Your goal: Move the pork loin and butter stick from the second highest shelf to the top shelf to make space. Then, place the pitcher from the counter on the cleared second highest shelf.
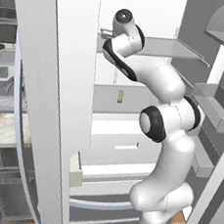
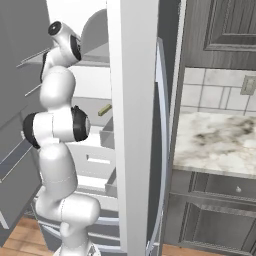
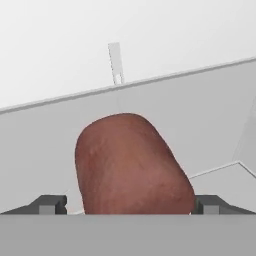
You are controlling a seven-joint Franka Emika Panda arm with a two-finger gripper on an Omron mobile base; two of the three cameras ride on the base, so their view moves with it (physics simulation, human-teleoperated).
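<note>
The reddish-brown pork loin lies on the pale grey top shelf close in front of the hand camera. My gripper is open, one dark fingertip on each side of the meat, with a small gap on the left. In the left base view my arm reaches up to the top shelf, the hand partly in view just right of the fridge door's edge. The pale yellow butter stick rests on the second highest shelf below. The marble counter stands beside the fridge. The pitcher is out of view.
The open fridge door stands close beside my arm. Door bins line the other door on the right. Fridge drawers sit under the shelves. Dark cabinets run beneath the counter.
</note>
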